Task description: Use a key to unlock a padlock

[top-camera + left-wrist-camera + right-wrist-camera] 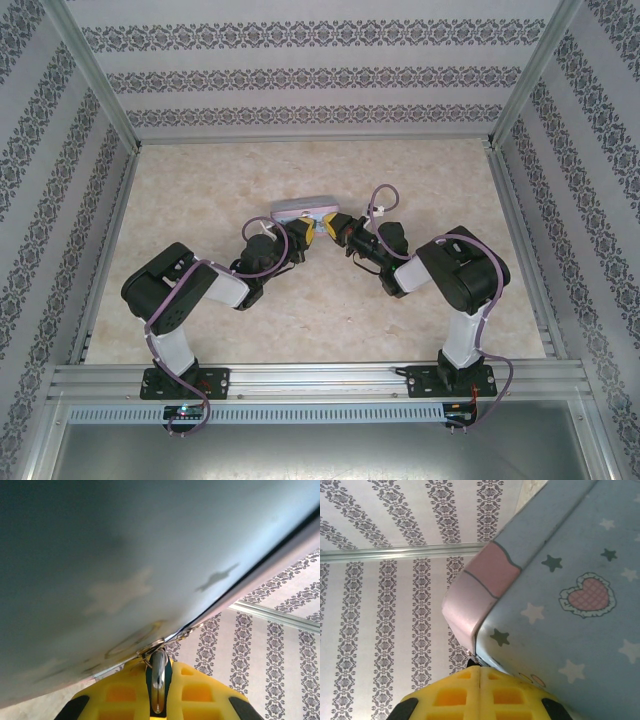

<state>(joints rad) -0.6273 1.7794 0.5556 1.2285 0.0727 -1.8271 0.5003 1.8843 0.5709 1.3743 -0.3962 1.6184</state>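
Observation:
A small metal padlock (158,685) with dark bluish sides and a shiny silver front sits clamped between the yellow fingers of my left gripper (159,664). Its top meets a small ring and clasp on the edge of the pastel-blue tin box (125,555). My right gripper (480,669) has its yellow fingers pressed together, tips against the seam below the box's pink corner (475,592). A tiny dark bit shows at those tips. The key is hidden. From above, the left gripper (303,236) and right gripper (333,228) meet at the near side of the box (303,210).
The box (570,630) has stars and a heart printed on it. A thin chain (192,630) runs along its lid edge. Patterned walls and metal frame rails (100,260) close in the beige table (200,190) on three sides.

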